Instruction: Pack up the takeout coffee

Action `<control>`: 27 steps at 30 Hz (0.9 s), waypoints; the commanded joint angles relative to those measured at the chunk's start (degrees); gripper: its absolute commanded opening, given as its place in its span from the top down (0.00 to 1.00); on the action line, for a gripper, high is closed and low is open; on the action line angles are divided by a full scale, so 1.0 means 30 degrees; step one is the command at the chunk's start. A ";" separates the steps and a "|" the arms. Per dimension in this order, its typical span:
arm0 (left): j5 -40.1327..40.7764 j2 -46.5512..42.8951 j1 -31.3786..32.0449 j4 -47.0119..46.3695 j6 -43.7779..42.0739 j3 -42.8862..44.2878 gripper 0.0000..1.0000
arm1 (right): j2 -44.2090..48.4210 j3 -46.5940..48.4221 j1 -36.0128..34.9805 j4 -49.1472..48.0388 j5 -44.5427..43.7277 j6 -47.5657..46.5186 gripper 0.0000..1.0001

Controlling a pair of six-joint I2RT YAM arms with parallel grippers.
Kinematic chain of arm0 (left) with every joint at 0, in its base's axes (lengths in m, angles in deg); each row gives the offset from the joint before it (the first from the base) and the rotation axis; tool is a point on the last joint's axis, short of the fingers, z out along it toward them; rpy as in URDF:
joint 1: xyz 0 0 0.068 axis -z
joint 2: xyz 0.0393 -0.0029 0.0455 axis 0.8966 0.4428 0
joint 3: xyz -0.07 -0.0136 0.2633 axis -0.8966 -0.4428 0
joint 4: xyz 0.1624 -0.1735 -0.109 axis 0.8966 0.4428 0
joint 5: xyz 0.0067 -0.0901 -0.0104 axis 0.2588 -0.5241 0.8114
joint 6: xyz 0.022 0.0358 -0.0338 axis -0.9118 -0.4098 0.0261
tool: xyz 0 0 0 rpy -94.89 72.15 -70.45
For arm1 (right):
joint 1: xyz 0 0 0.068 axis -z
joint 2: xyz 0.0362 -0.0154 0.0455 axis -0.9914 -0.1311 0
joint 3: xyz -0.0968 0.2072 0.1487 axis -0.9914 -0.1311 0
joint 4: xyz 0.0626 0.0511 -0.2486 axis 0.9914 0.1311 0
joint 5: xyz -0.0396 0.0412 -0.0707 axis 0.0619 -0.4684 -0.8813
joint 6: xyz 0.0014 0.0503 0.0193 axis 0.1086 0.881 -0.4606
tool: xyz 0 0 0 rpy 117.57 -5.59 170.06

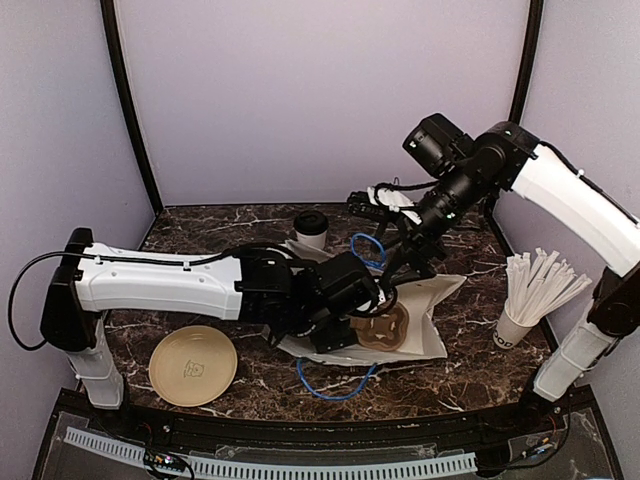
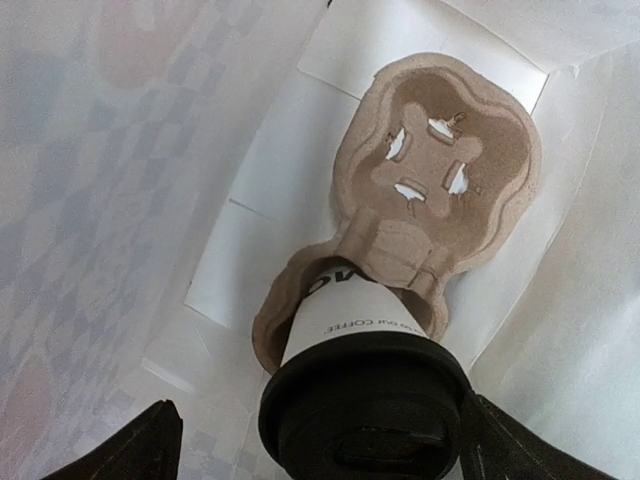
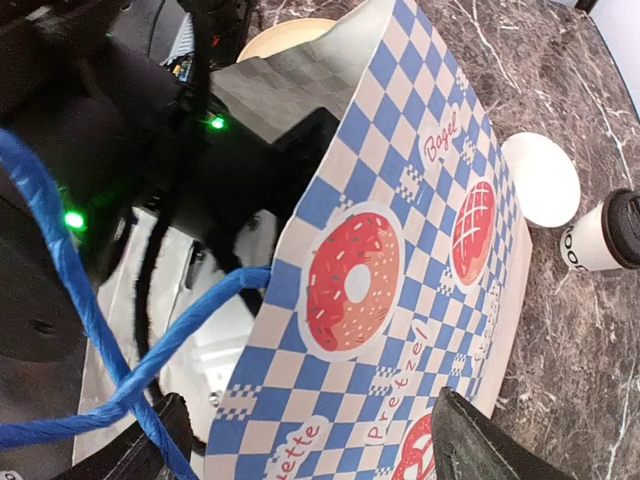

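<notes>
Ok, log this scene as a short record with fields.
left tool: open, straddling the lid of the near cup
near cup: white paper cup with black plastic lid, seated in the brown pulp carrier
carrier: inside the white paper bag, other pocket empty
right tool: open, bag's checked wall between its fingers
second cup: black-lidded white paper cup, upright on the dark marble table behind the bag
others: white cup of long white sticks to the right, tan round plate near left
</notes>
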 commanded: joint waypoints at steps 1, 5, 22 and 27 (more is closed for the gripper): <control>-0.0062 -0.1984 0.0056 -0.0776 -0.0873 0.0674 0.01 | -0.0572 -0.0317 0.0743 -0.1532 -0.1525 0.1005 0.19; -0.0051 -0.2958 0.0021 -0.1356 -0.1489 0.0881 0.01 | -0.0956 -0.0374 0.1988 -0.1837 -0.1506 0.1025 0.24; -0.2562 -0.7655 -0.0743 -1.0979 -0.3703 0.0111 0.01 | -0.3221 0.1284 0.3853 -0.1896 -0.2438 0.1739 0.31; -0.3560 -0.7466 -0.0735 -1.0506 -0.3870 0.0099 0.01 | -0.3003 0.1399 0.3875 -0.1372 -0.2454 0.1464 0.23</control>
